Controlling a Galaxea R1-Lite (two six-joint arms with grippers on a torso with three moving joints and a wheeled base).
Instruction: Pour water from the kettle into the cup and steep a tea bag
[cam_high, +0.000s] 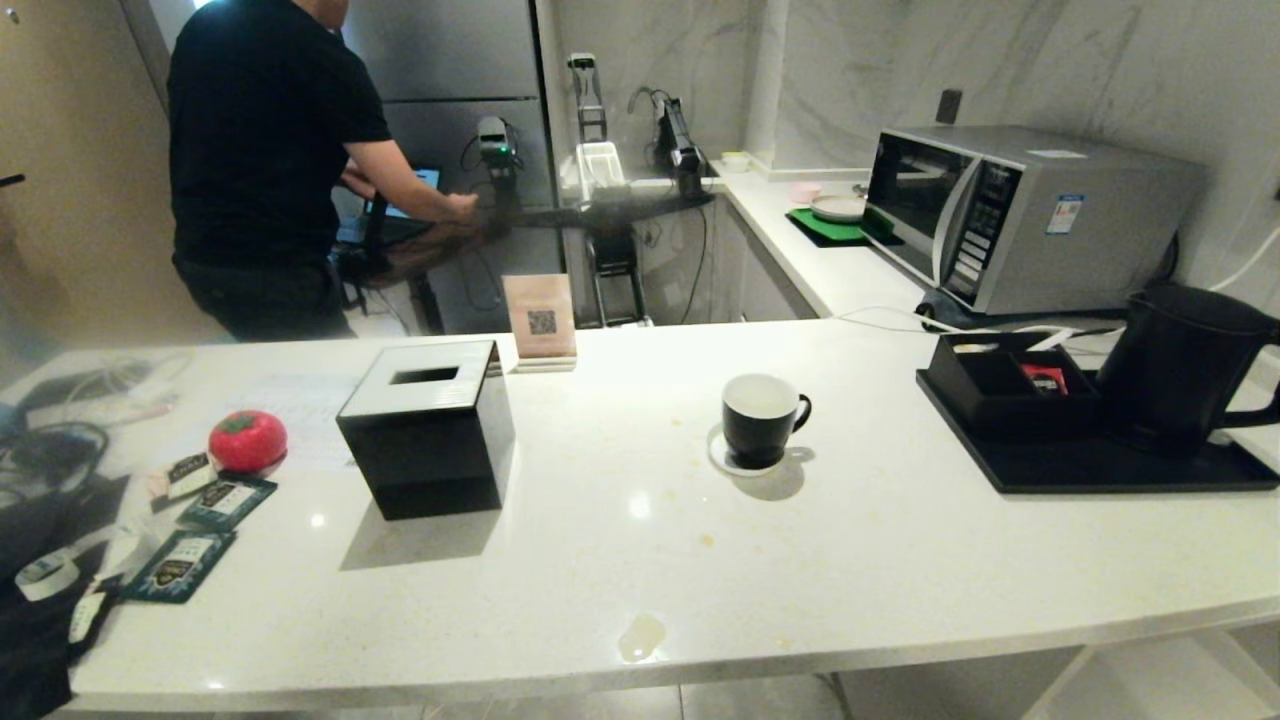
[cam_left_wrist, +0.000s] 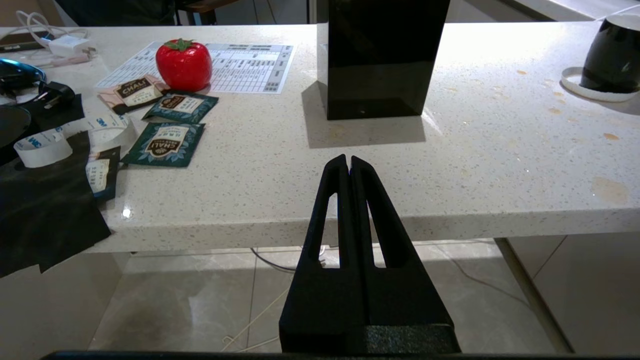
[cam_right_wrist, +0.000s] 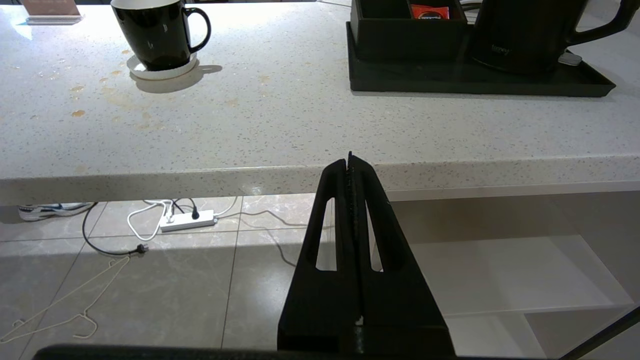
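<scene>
The kettle (cam_high: 1180, 365) stood upright at the right end of the white speckled surface (cam_high: 620, 540), on a flat black tray (cam_high: 1100, 465); it was tall, matte black, tapered toward a flat lid, with a large loop handle turned to the right. Just beside it on the tray sat a black compartment box (cam_high: 1000, 385) with a red packet (cam_high: 1043, 379) inside. The cup (cam_high: 760, 418), black outside and white inside, handle to the right, rested on a small white coaster (cam_high: 722, 452) near mid-surface, well apart from the tray. A black tissue box (cam_high: 428, 428) stood further left, with a red tomato-shaped item (cam_high: 248, 440) and tea sachets (cam_left_wrist: 165, 144) beyond it. The left tool (cam_left_wrist: 348, 162) and the right tool (cam_right_wrist: 348, 161) each hung off the near edge, fingers pressed together, holding nothing. A person in black (cam_high: 270, 150) stood behind.
</scene>
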